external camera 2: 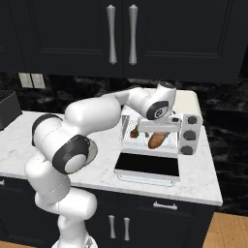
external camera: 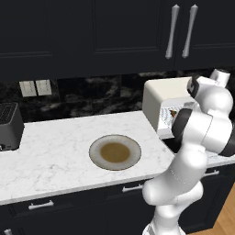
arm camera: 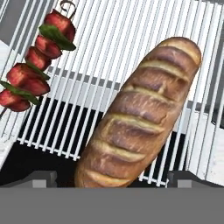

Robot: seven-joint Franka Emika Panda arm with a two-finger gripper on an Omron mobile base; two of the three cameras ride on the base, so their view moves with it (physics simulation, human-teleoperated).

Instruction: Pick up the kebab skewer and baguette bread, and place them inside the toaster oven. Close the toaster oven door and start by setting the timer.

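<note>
The baguette bread, a ridged orange-brown loaf, lies on the wire rack inside the toaster oven. The kebab skewer, with red chunks and green pieces, lies on the same rack beside the loaf, apart from it. My gripper is open just above the loaf's near end, one fingertip on each side and neither pressing it. From the right base view the gripper hangs at the oven's mouth over the baguette and skewer. The toaster oven door lies folded down flat.
Three dark knobs sit on the oven's right panel. An empty round plate rests mid-counter, and a black slot toaster stands far left. Dark cabinets with bar handles hang above. The counter's front edge runs just below the open door.
</note>
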